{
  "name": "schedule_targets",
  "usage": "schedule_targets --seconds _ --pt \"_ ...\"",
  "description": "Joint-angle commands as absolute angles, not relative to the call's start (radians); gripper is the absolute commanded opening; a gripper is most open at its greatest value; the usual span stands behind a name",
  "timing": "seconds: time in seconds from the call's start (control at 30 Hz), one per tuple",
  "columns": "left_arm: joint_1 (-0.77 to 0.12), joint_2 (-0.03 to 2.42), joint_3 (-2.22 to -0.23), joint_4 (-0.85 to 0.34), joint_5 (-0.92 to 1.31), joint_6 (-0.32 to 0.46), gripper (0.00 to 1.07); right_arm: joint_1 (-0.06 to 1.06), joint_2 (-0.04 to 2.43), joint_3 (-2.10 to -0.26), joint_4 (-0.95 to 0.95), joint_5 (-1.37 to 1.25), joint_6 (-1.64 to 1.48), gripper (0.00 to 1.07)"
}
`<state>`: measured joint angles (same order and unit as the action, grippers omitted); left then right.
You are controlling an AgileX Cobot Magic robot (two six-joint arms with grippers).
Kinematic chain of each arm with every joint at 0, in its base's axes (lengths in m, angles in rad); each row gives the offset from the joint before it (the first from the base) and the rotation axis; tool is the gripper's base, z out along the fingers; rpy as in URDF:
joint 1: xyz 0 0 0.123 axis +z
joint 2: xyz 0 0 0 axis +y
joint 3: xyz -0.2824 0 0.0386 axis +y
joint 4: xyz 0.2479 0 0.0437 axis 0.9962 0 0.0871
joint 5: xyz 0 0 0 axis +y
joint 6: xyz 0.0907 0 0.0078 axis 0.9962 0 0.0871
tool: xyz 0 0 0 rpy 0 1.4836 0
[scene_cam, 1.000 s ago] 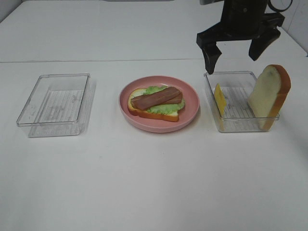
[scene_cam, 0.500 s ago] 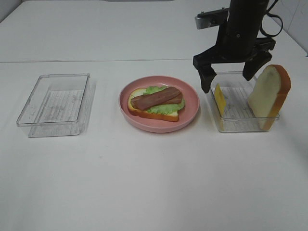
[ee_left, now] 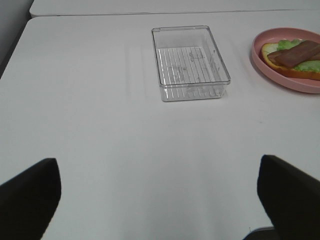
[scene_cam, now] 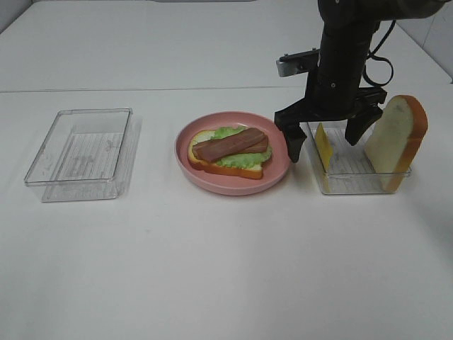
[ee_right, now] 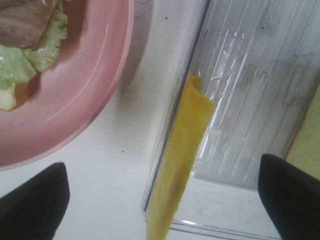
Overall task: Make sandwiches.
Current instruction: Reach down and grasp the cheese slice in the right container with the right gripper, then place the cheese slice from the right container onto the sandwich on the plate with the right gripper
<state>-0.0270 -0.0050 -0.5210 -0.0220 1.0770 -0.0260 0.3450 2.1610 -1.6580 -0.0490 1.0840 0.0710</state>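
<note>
while the right pincer [scene_cam: 322,145] hangs in the upper right of the high view, jaws spread wide and holding nothing, one finger stands outside the clear tray [scene_cam: 354,185] beside the pink plate [scene_cam: 280,157]. the other finger is over the tray's inside, with the yellow cheese slice [scene_cam: 323,150] between them. the cheese leans on edge against the tray's left wall; a bread slice [scene_cam: 396,138] leans upright at its right end. the open sandwich [scene_cam: 228,152] of bread, lettuce and bacon lies on the plate at the centre. the left pincer [ee_left: 160,200] is wide open and empty above the white surface [scene_cam: 212,269]. a second clear tray [scene_cam: 78,152] sits at the frame's left.
</note>
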Motion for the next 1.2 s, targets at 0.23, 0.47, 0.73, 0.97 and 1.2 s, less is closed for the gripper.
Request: schedule_targets --seconds 0.23,0.47,0.73,0.97,1.2 --pt "-0.026 -0.011 -0.520 -0.023 1.073 -0.025 1.00 0.342 2.172 -1.653 -0.037 1.067 0.060 0.89" --pt "-0.026 -0.011 -0.520 -0.023 1.073 -0.025 1.00 0.342 2.172 -1.653 -0.037 1.068 0.060 0.45" --pt "-0.026 -0.011 -0.520 -0.023 1.073 -0.025 1.00 0.342 2.171 -1.653 -0.037 1.066 0.060 0.00" --pt "-0.026 -0.011 -0.520 -0.023 1.073 -0.025 1.00 0.342 2.158 -1.656 -0.044 1.086 0.060 0.00" --pt "-0.026 -0.011 -0.520 -0.023 1.073 -0.025 1.00 0.342 2.111 -1.663 -0.057 1.108 0.054 0.00"
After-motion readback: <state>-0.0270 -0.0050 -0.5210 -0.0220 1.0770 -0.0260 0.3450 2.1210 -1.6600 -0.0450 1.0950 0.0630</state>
